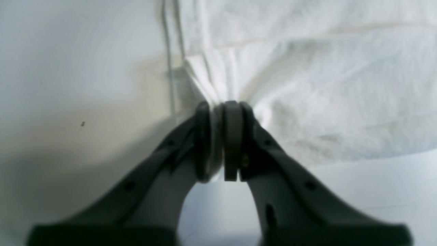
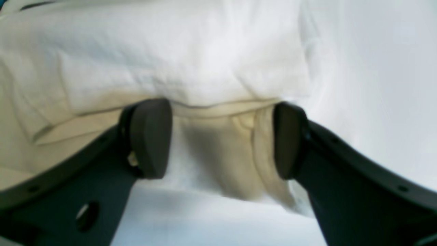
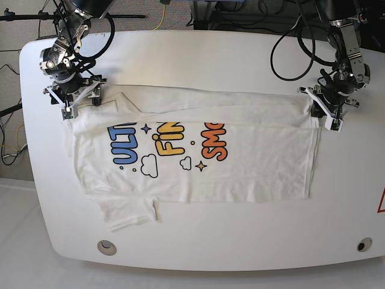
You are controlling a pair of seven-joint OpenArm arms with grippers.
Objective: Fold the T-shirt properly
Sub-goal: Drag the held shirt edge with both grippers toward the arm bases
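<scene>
the left gripper (image 1: 222, 136) is pinched tight on a bunched corner of the t-shirt (image 1: 307, 85), white cloth gathered into pleats between its dark fingers (image 1: 233, 136). in the base view that gripper (image 3: 325, 107) sits at the garment's far corner on the view's right side. the right gripper (image 2: 222, 138) stands with its pads (image 2: 152, 136) spread wide apart, a folded edge of the white cloth (image 2: 164, 54) lying between and just beyond them; nothing is caught in it. in the base view this gripper (image 3: 73, 99) rests at the shirt's far corner on the view's left. the t-shirt (image 3: 252, 168) lies spread across the white table (image 3: 240, 54), its far edge folded over in a band, blue, yellow and orange lettering facing up, one sleeve trailing toward the near edge.
</scene>
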